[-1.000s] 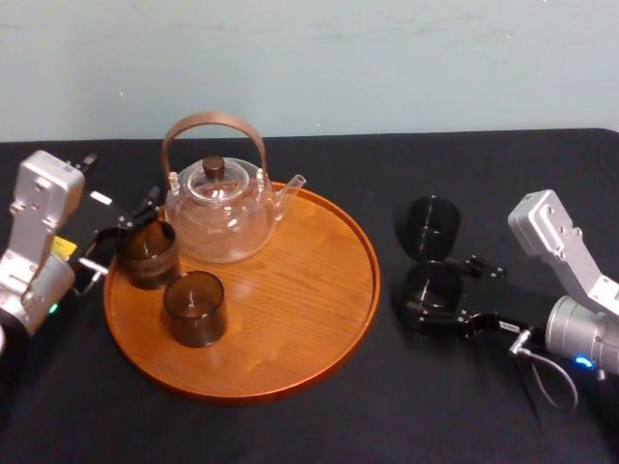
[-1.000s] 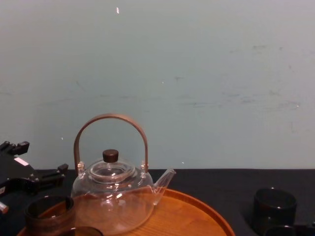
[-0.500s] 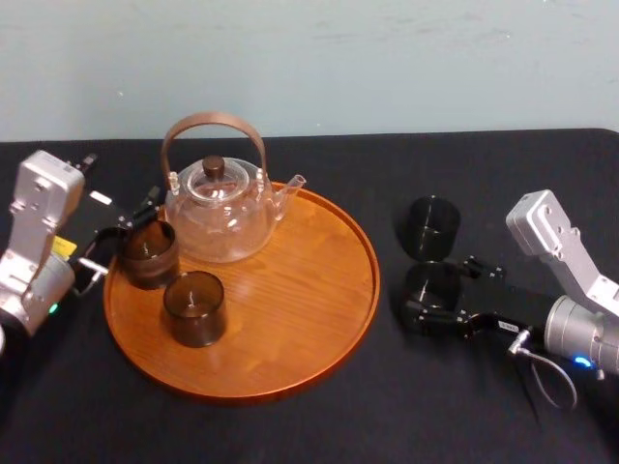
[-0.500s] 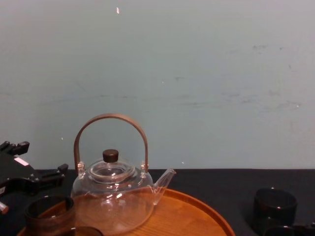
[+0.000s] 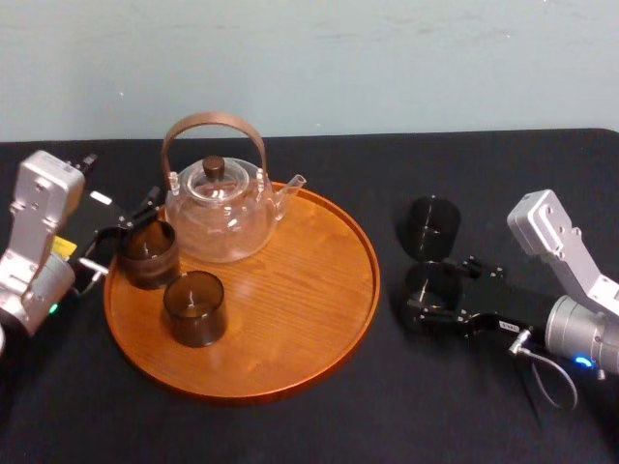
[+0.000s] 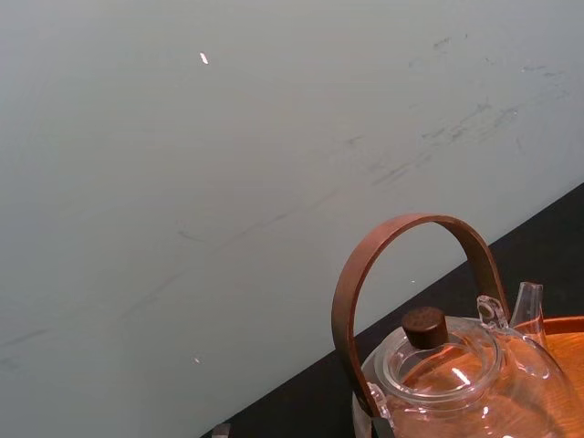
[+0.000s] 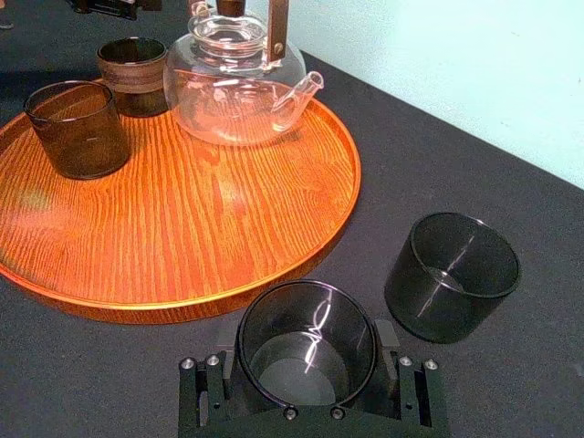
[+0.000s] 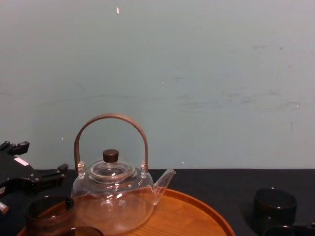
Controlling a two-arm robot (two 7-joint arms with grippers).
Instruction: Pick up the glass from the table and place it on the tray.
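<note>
Glass point(image 7: 306, 351), dark and smoky, stands upright on the black surface point(image 5: 387, 430) to the right of the tray point(image 5: 290, 319), apart from its rim. The right gripper point(image 5: 426, 295) reaches in low from the right and holds this glass, its jaws closed against two opposite sides of the wall (the right wrist view looks down into the open mouth, with a black finger on either side). A second glass point(image 5: 432, 227) of the same dark tint sits just behind it on the surface, near but not touching, and outside the gripper. The tray is round, orange-brown wood with a low raised rim, and most of its right half is bare. At its back left stands a clear teapot point(image 5: 218, 217) with an arched brown handle, a dark knob on the lid and a spout pointing right. A banded glass point(image 5: 147, 253) sits by the tray's left rim, just in front of and left of the teapot, and a brown glass point(image 5: 194, 307) stands nearer the robot, close to the banded one but apart from it. The left gripper point(image 5: 124, 237) is at the tray's left edge, its jaws spread wide and holding nothing, just beside the banded glass; whether it touches that glass cannot be told. A pale green wall point(image 8: 197, 73) rises behind the surface.
</note>
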